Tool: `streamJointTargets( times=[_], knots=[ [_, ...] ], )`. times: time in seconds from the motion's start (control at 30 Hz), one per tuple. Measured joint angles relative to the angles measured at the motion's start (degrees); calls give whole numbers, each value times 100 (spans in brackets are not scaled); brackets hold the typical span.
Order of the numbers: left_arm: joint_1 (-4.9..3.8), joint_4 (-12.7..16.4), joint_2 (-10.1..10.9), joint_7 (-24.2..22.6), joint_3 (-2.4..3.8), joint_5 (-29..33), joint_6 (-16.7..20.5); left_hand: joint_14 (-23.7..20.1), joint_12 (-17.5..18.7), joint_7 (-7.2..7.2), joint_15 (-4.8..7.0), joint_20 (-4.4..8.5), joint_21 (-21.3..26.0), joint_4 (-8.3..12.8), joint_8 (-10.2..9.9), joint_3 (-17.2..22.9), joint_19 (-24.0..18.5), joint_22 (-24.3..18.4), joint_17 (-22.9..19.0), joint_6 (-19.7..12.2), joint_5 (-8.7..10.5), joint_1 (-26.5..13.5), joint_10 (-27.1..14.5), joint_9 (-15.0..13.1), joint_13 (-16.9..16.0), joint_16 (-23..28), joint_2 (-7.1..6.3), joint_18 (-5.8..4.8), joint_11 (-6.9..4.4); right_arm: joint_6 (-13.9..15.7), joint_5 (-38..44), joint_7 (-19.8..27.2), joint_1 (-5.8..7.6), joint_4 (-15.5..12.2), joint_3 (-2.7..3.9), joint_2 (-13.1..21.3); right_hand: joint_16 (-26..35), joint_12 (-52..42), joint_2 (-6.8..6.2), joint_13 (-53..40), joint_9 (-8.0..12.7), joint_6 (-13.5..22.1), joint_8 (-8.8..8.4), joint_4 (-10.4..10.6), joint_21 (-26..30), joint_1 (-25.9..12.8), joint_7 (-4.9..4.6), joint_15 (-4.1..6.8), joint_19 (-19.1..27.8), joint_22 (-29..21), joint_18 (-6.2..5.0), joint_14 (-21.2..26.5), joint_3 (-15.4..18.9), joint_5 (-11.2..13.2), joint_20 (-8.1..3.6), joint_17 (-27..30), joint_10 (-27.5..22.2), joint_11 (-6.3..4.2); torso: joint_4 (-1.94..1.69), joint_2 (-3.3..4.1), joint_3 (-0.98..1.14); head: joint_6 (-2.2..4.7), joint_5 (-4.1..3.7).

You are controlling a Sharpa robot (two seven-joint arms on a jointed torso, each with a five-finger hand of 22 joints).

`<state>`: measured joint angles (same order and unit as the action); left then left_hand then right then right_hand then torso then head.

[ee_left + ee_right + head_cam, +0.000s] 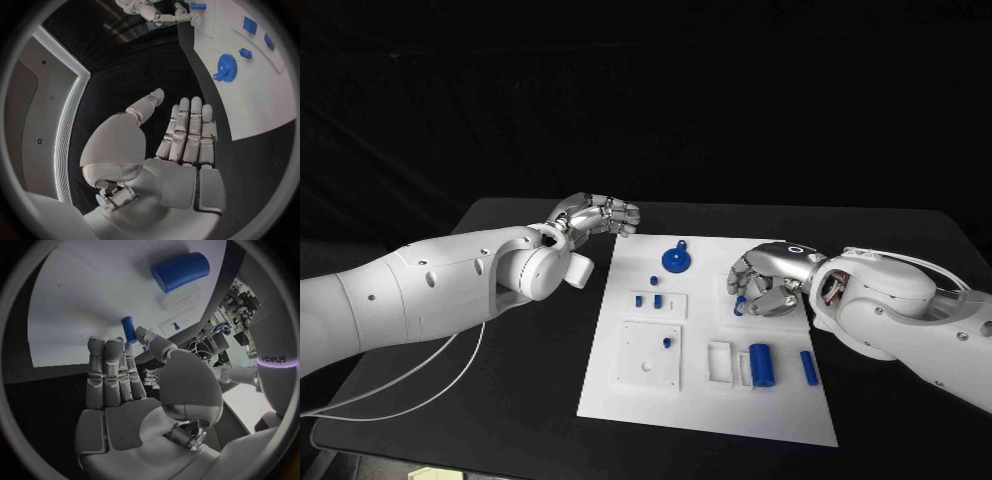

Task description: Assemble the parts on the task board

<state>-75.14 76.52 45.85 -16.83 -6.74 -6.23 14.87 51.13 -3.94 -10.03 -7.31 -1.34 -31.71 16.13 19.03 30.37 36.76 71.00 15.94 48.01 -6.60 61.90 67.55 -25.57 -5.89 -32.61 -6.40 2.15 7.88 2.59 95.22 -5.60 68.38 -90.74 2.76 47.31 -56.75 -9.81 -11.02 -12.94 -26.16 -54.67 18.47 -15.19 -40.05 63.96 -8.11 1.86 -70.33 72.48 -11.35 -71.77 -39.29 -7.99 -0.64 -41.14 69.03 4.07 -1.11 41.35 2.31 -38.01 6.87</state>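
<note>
The white task board (711,400) lies in the middle of the black table. My right hand (764,275) hovers low over its right half. Its thumb and a finger (119,347) are open around a small blue peg (129,330), which stands upright under the hand (740,303). A blue gear (675,261) lies near the board's far edge. My left hand (596,215) hangs over the bare table off the board's far left corner, holding nothing, with its fingers (187,130) straight. The gear (226,65) lies ahead of that hand.
Small blue pegs (655,282) stand around a white square plate (655,306). A larger white plate (651,357) lies nearer me. A large blue cylinder (760,364), a white bracket (720,362) and a blue bar (808,367) lie on the near right.
</note>
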Motion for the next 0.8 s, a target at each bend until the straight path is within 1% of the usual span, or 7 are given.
streamJointTargets(
  times=[0.03, 0.13, 0.17, 0.2, 0.53, 0.73, 0.8],
  knots=[
    [0, -1, 1, 0, 0, 0, 0, 0, 0, 0, 0, 0, 0, 0, 0, 0, 0, 0, 0, 0, 0, 0, 0, 0, 0, 12, 0, 0, 0, -10, 6, -1, 0, 0, 0, 0, 0, -29, 0, 0, 4, -21, 0, -7, -1, 0, 19, 18, 0, 4, 0, -18, -28, 0, 1, 2, 11, -9, 0, 0, 1, -2, 1],
    [0, -2, 3, 1, 0, 0, 0, 0, 0, 0, 0, 0, 0, 0, 0, 0, 0, 0, 0, 0, 0, 0, 0, 0, 0, 22, 0, 0, 0, -37, 32, -7, 0, -3, 0, -7, 0, -59, 0, -7, 4, -74, 29, -5, -7, 0, 22, 21, -1, 15, 0, -18, -78, 24, 1, 8, 48, -28, 2, 1, 0, -6, 2],
    [0, -2, 3, 1, 0, -1, 0, 0, 0, 0, 0, 0, 0, 0, 0, 0, 0, -1, 0, 0, 0, 0, 0, 0, 0, 22, 0, 0, 0, -47, 41, -10, 0, -5, 0, -8, -1, -87, 0, -14, 4, -105, 32, 1, -7, 0, 51, 52, -23, 23, 0, -30, -116, 45, 1, 9, 85, -41, 2, 0, 0, -7, 2],
    [0, -2, 3, 1, 0, -1, -1, 0, 0, 0, 0, 0, 0, 0, 0, 0, 0, 1, 2, 0, 0, 0, 0, 0, 0, 22, 0, 0, 0, -61, 52, -14, 0, -5, 0, -7, -2, -99, 0, -21, 4, -132, 32, 7, -7, 0, 52, 62, -44, 29, -1, -39, -134, 62, -2, 9, 113, -49, 2, 0, 0, -8, 2],
    [0, -3, 7, 4, 0, -1, -4, 0, 0, 0, 0, 0, 0, 0, 0, 0, 0, 5, 11, 0, 0, 0, 0, -1, -1, 22, 0, 0, 0, -134, 135, -39, -1, -3, -3, -5, -22, -99, 0, -25, 11, -139, 32, -8, -32, 0, 46, 64, -50, 49, -1, -39, -150, 42, -7, 9, 114, -47, 5, 0, 0, -21, 3],
    [0, -3, 7, 6, 0, -1, -6, 0, 0, 0, 0, 0, 0, 15, 0, -16, 0, 9, 16, 0, 0, 0, 0, -1, 4, 22, 0, 0, 0, -161, 158, -48, -3, -22, -5, -6, -22, -99, 0, -25, 11, -139, 32, -8, -32, 0, 46, 67, -50, 49, -2, -36, -150, 38, -7, 8, 113, -47, 6, -2, 4, -23, 3],
    [0, -3, 7, 6, 0, -1, -7, 0, 0, 0, 0, 0, 0, 0, 0, -31, 0, 10, 22, 0, 0, 0, 0, -1, 4, 22, 0, 0, 0, -165, 158, -48, -3, -23, -5, -5, -22, -106, 0, -27, 11, -164, 32, -18, -32, 0, 71, 68, -50, 55, -1, -35, -160, 38, -7, 8, 113, -48, 6, -2, 4, -23, 3]
  ],
)
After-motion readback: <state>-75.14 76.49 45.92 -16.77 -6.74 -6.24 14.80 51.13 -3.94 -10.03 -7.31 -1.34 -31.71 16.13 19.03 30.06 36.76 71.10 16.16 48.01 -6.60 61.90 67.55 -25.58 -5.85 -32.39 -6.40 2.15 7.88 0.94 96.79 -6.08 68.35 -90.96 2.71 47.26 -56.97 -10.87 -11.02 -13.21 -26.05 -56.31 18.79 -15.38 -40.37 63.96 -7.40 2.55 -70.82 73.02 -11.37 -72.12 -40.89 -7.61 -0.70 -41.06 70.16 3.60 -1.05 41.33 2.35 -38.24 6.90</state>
